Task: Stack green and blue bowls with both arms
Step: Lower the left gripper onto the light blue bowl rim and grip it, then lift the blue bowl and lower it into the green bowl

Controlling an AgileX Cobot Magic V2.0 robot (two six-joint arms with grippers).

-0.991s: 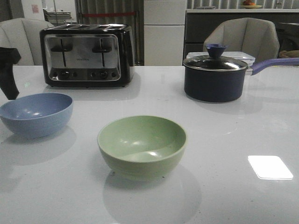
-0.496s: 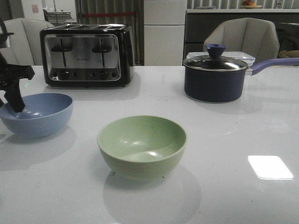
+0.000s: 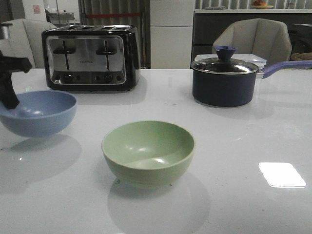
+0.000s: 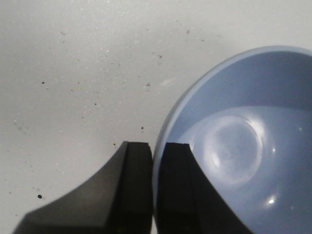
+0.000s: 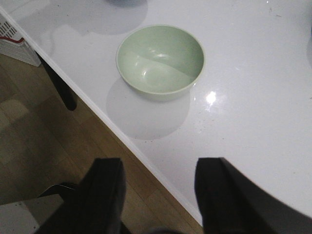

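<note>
The dusty blue bowl (image 3: 41, 114) is at the left of the front view, held a little above the white table (image 3: 229, 146) with its shadow below it. My left gripper (image 3: 9, 100) is shut on its left rim. In the left wrist view the blue bowl (image 4: 243, 146) has its rim pinched in the left gripper (image 4: 155, 146), one finger inside and one outside. The pale green bowl (image 3: 148, 151) stands upright and empty at the middle front. My right gripper (image 5: 158, 165) is open and empty over the table's near edge, short of the green bowl (image 5: 161, 58). It does not show in the front view.
A black and chrome toaster (image 3: 90, 58) stands at the back left. A dark blue lidded saucepan (image 3: 224, 80) is at the back right, its handle pointing right. The table edge (image 5: 122, 141) runs diagonally over wooden floor in the right wrist view.
My left gripper came in from the left onto the blue bowl's rim, and the bowl has now risen slightly off the table. The green bowl has not moved.
</note>
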